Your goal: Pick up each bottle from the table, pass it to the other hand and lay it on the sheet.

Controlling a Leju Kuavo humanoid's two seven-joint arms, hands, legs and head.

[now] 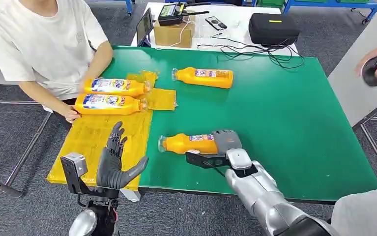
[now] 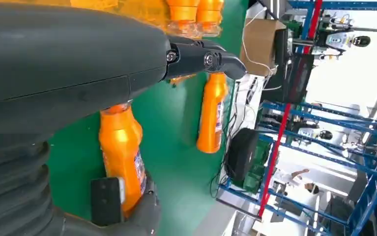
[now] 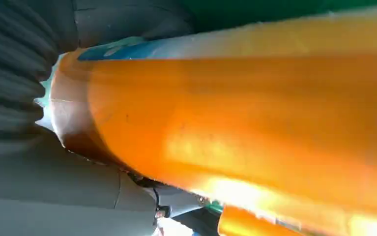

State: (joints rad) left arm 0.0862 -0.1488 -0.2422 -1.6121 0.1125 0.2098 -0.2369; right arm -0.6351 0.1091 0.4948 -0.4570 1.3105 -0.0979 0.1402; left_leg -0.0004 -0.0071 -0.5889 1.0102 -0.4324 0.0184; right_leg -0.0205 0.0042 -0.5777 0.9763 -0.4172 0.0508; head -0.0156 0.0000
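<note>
Right hand (image 1: 225, 142) grasps the base of an orange bottle (image 1: 188, 143) lying near the green table's (image 1: 299, 128) front edge, open green mat right of it, left hand (image 1: 113, 162) empty with fingers spread over the yellow sheet (image 1: 93, 142) holding two labelled bottles (image 1: 110, 96), another bottle (image 1: 203, 77) farther back.
</note>
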